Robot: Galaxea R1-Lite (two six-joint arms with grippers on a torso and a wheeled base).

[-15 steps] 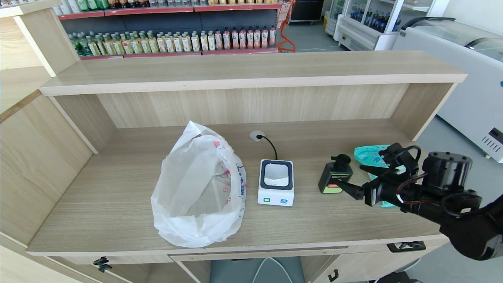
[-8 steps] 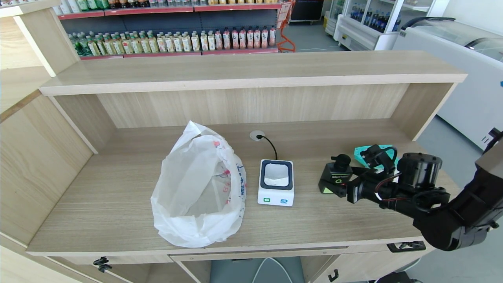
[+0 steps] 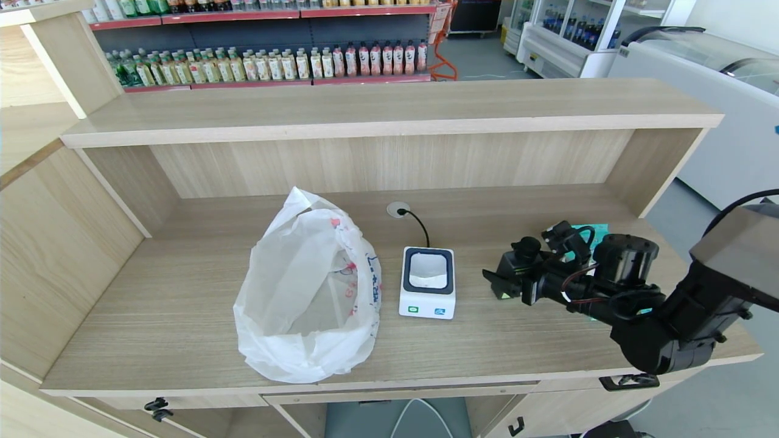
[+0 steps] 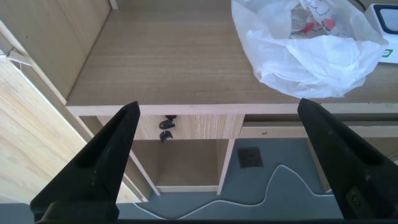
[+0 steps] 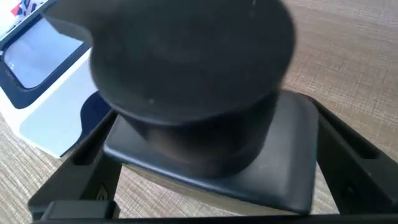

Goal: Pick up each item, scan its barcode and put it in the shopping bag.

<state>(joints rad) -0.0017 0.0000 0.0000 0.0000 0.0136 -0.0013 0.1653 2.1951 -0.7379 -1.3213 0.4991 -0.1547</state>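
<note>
A black pump bottle (image 3: 526, 248) stands on the wooden counter (image 3: 182, 292), right of the white barcode scanner (image 3: 428, 281). My right gripper (image 3: 508, 272) is open and straddles the bottle's body, one finger on each side. Seen from the right wrist, the bottle's cap (image 5: 193, 74) looms close, with the fingers (image 5: 87, 165) flanking its shoulders and the scanner (image 5: 37, 81) beyond. A white plastic shopping bag (image 3: 310, 292) sits open left of the scanner. A teal packet (image 3: 596, 229) lies behind the right arm. My left gripper (image 4: 217, 162) hangs open below the counter's front edge, with the bag (image 4: 311, 50) visible above it.
A black cable (image 3: 417, 224) runs from the scanner to a hole in the counter. A raised shelf (image 3: 389, 115) walls the back, with side panels at both ends. Drawer handles (image 3: 628, 381) sit under the front edge. Bare counter lies left of the bag.
My right arm has moved left along the counter, and the open gripper has slid around the black bottle. The bag, scanner and left gripper have stayed put.
</note>
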